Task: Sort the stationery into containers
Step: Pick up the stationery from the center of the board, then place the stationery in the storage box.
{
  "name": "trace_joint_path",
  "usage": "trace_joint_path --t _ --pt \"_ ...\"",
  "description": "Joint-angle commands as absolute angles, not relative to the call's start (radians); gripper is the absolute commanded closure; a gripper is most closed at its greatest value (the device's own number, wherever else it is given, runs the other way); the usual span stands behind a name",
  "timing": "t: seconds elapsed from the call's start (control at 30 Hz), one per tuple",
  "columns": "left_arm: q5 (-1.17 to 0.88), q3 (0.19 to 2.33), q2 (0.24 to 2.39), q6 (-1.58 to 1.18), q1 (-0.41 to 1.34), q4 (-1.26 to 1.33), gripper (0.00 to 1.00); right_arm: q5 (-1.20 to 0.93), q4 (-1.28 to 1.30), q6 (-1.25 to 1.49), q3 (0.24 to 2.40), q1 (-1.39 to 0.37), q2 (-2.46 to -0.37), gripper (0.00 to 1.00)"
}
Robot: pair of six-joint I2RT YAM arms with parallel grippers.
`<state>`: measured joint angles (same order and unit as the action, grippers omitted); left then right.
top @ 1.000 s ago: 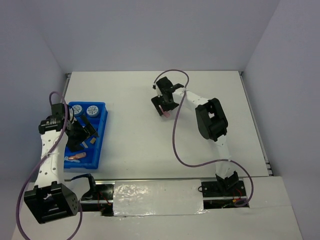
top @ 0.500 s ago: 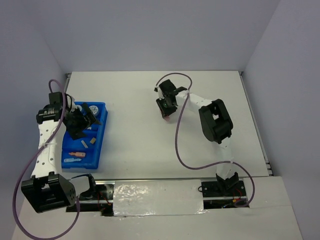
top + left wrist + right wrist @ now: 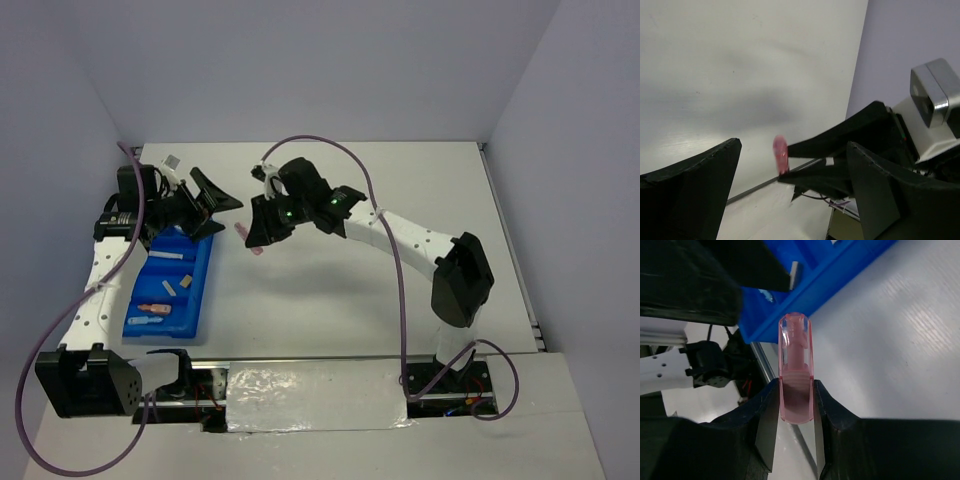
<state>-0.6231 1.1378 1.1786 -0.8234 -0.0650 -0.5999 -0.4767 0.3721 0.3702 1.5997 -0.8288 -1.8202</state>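
Right gripper (image 3: 796, 390) pinches a pink stick (image 3: 795, 365) above the table, just beside the blue tray (image 3: 203, 285). Left gripper (image 3: 231, 219) gapes wide, empty, facing it. Next, seemingly, comes a handover or a drop into a compartment.

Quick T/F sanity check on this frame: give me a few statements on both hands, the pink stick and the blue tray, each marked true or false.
1. The right hand is shut on a pink stick. True.
2. The left hand is shut on a piece of stationery. False: its jaws stand wide open and hold nothing.
3. The pink stick lies in the blue tray. False: it is held off the table, beside the tray and outside its rim.
4. A white pen lies in one of the tray's compartments. True.
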Motion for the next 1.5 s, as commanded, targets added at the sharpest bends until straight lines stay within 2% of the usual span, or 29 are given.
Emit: trace_joint_path --t 0.0,0.07,0.13,0.17,0.2,0.33,0.4,0.57,0.6,0.67,0.7,0.73,0.77,0.83,0.87,1.0,1.1,1.23,1.37,1.47 --pt "-0.644 1.134 1.157 -0.893 -0.060 -0.517 0.01 -0.468 0.393 0.423 1.687 -0.857 -1.832 1.00" --pt "-0.627 1.140 1.163 -0.871 -0.060 -0.549 0.03 -0.463 0.377 0.439 1.693 -0.867 -1.821 1.00" --pt "-0.614 1.128 1.163 -0.865 -0.061 -0.578 0.09 -0.442 0.382 0.449 1.707 -0.871 -1.819 1.00" --pt "-0.615 1.123 1.158 -0.862 -0.061 -0.577 0.18 -0.430 0.399 0.452 1.727 -0.873 -1.822 1.00" --pt "-0.626 1.108 1.154 -0.865 -0.061 -0.569 0.22 -0.416 0.409 0.454 1.739 -0.873 -1.824 1.00" --pt "-0.643 1.092 1.137 -0.880 -0.060 -0.552 0.29 -0.358 0.469 0.460 1.821 -0.873 -1.868 1.00" --pt "-0.655 1.092 1.137 -0.884 -0.061 -0.549 0.38 -0.360 0.485 0.466 1.844 -0.873 -1.884 1.00" --pt "-0.672 1.083 1.137 -0.885 -0.061 -0.537 0.43 -0.371 0.512 0.471 1.931 -0.891 -1.933 1.00" --pt "-0.670 1.080 1.137 -0.885 -0.060 -0.535 0.58 -0.371 0.528 0.465 1.943 -0.893 -1.937 1.00" --pt "-0.658 1.083 1.137 -0.873 -0.060 -0.540 0.73 -0.371 0.529 0.465 1.948 -0.897 -1.941 1.00" --pt "-0.620 1.088 1.137 -0.864 -0.061 -0.564 0.86 -0.377 0.511 0.472 1.939 -0.896 -1.934 0.92" --pt "-0.595 1.089 1.137 -0.848 -0.061 -0.586 0.93 -0.379 0.499 0.476 1.907 -0.897 -1.916 0.84" --pt "-0.566 1.089 1.132 -0.845 -0.061 -0.609 1.00 -0.380 0.482 0.479 1.889 -0.896 -1.908 0.69" --pt "-0.447 1.081 1.121 -0.850 -0.061 -0.698 1.00 -0.374 0.451 0.474 1.839 -0.891 -1.876 0.52" --pt "-0.390 1.078 1.105 -0.854 -0.063 -0.737 1.00 -0.365 0.460 0.465 1.829 -0.878 -1.868 0.39" --pt "0.017 1.059 1.045 -0.932 -0.145 -1.065 1.00 -0.244 0.538 0.423 1.738 -0.810 -1.769 0.31" --pt "0.183 1.013 0.964 -0.890 -0.294 -1.133 1.00 -0.242 0.546 0.405 1.613 -0.723 -1.665 0.30" --pt "0.325 1.002 0.966 -0.798 -0.394 -1.158 1.00 -0.262 0.560 0.364 1.484 -0.646 -1.566 0.29" --pt "0.283 0.925 0.942 -0.726 -0.570 -1.103 1.00 -0.252 0.603 0.316 1.430 -0.630 -1.526 0.29" --pt "0.210 0.878 0.945 -0.698 -0.612 -1.051 0.96 -0.262 0.626 0.302 1.433 -0.630 -1.528 0.29"
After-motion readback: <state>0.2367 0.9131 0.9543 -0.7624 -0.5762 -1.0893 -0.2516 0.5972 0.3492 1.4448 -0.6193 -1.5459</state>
